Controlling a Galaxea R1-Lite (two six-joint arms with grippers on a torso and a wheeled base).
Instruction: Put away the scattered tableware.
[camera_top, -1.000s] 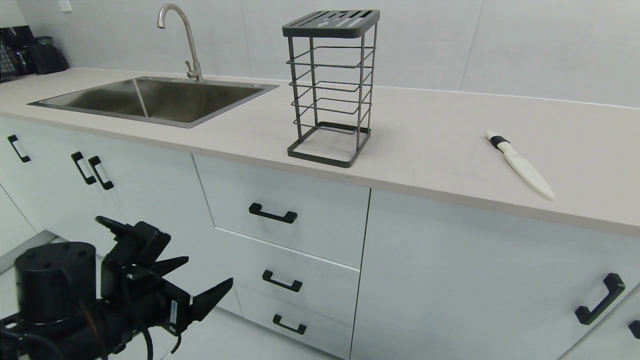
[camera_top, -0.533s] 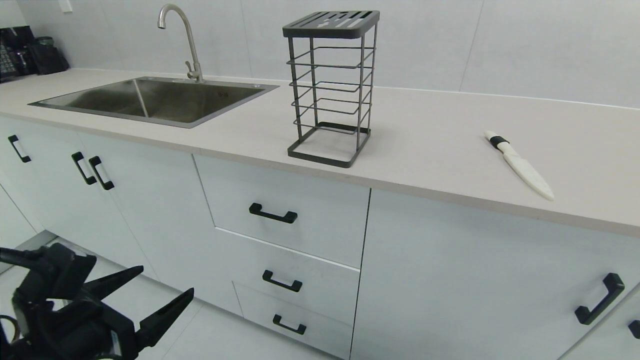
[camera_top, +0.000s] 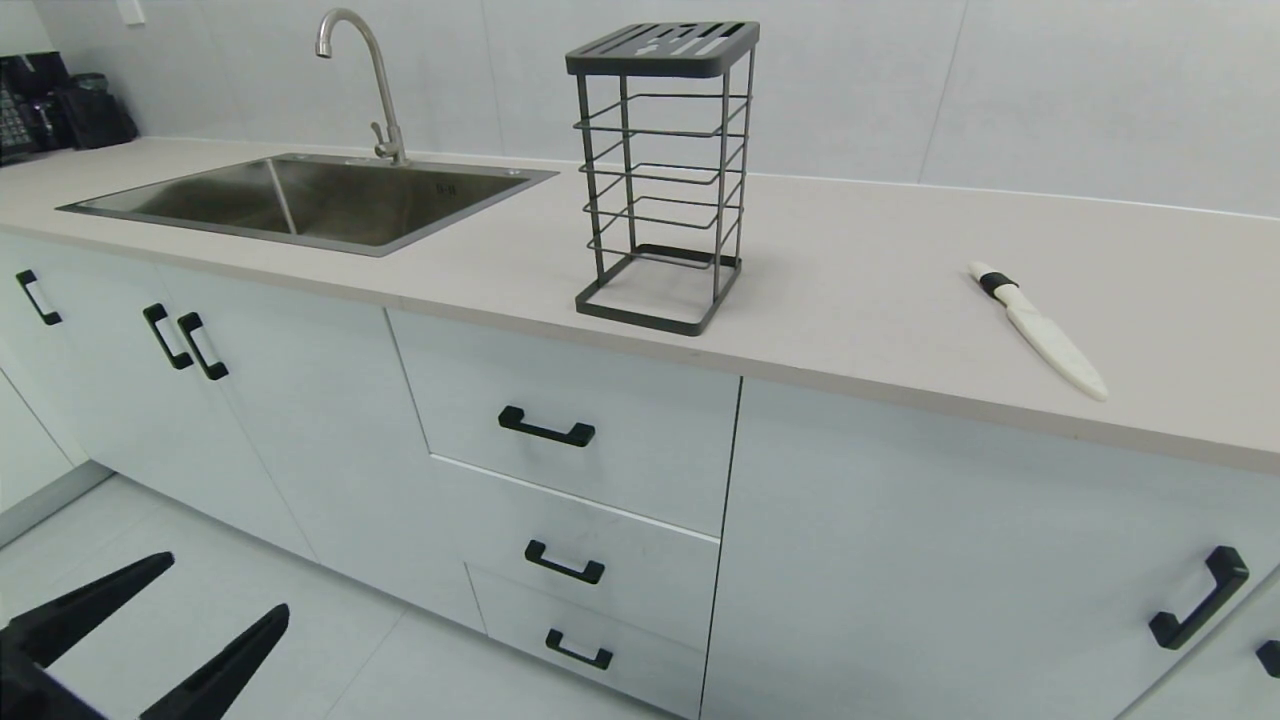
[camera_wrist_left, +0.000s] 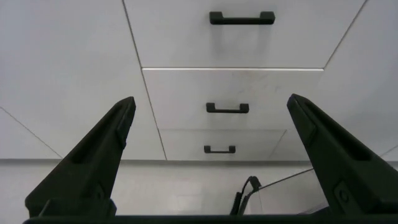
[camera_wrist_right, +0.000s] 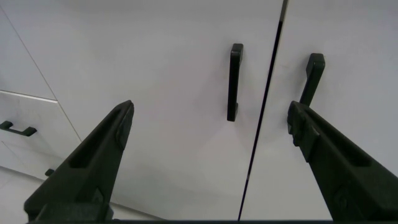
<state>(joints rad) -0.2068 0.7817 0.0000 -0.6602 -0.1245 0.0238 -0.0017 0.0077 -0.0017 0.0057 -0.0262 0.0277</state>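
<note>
The left gripper (camera_top: 228, 581) hung low in front of the cabinets, its two black, wedge-shaped fingers (camera_top: 90, 608) tapering to blunt tips and spread wide apart with nothing between them. From its wrist, the gap between the fingers framed smooth pale drawers (camera_wrist_left: 236, 84) with short black bar handles (camera_wrist_left: 227, 109).

The right gripper (camera_wrist_right: 211, 107) was likewise spread wide and empty, facing flat white cabinet doors (camera_wrist_right: 155, 93) with upright black pulls (camera_wrist_right: 235, 81) on either side of a dark seam.

The knife (camera_top: 1040, 330) lay flat on the matte beige surface (camera_top: 850, 270), well above the left gripper and far off to its right. It was slim and off-white, with a black band near the handle end and a pointed blade angled toward the surface's front edge. How it lay relative to the right gripper could not be told.

Between the left gripper and the knife, also higher up, stood a tall dark wire rack (camera_top: 662, 180) with a slotted top plate. A brushed steel sink (camera_top: 300, 195) with a curved tap (camera_top: 365, 70) sat above the left gripper.
</note>
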